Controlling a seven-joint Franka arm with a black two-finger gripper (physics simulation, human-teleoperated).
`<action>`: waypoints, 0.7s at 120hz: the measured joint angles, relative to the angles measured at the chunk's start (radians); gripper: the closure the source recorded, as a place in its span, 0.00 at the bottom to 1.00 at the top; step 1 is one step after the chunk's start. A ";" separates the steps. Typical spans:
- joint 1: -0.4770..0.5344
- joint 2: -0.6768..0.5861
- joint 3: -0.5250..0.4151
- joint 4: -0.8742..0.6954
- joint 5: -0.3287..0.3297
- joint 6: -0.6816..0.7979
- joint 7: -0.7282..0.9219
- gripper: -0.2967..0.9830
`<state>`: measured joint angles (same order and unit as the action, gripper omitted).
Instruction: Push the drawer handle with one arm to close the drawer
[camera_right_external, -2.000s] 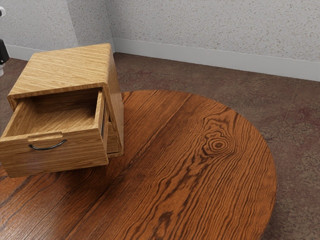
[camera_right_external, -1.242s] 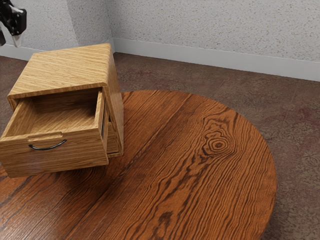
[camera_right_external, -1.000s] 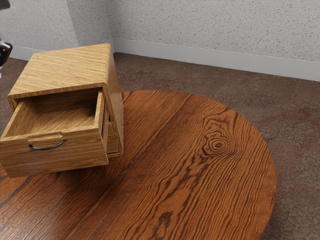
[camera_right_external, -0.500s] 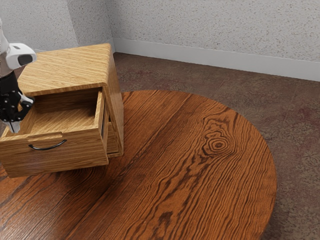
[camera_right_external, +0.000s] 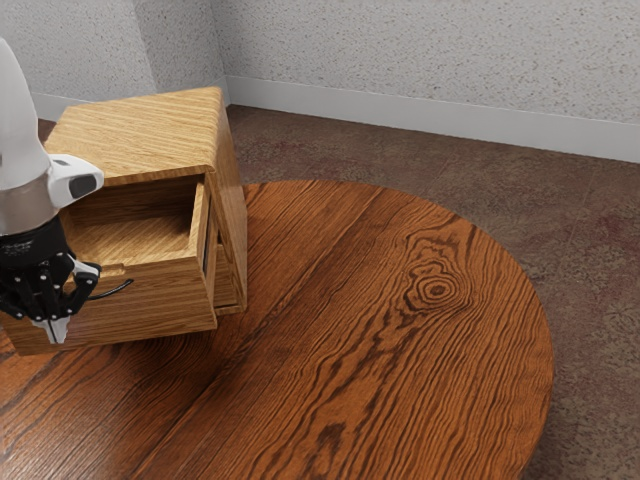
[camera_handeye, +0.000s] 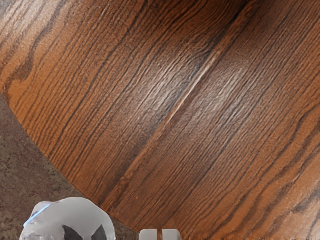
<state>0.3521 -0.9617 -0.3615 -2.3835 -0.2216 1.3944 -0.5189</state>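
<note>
Exterior view: drawer (camera_right_external: 155, 305) open, cabinet (camera_right_external: 140, 135) by worktop's (camera_right_external: 380, 310) far edge; gripper (camera_right_external: 56, 332) near handle (camera_right_external: 114, 292) — jaws together. We'd guess stiff, light, slick handle — push centrally, no grasp.

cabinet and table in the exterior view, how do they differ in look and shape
The cabinet is pale, yellowish wood, while the table is a darker reddish brown. The cabinet is boxy with mostly straight edges; the table has a curved outer edge. The cabinet's grain is fine, the table's bold and dark, with a ringed knot. Both have a wood-grain surface.
</note>
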 joint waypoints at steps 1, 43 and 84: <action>0.000 0.001 0.000 -0.002 -0.002 0.001 -0.003 0.85; 0.053 0.056 -0.050 -0.078 0.003 0.170 -0.078 0.85; 0.075 0.158 -0.043 -0.079 0.076 0.310 -0.119 0.85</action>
<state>0.4267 -0.8038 -0.4049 -2.4624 -0.1456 1.7044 -0.6377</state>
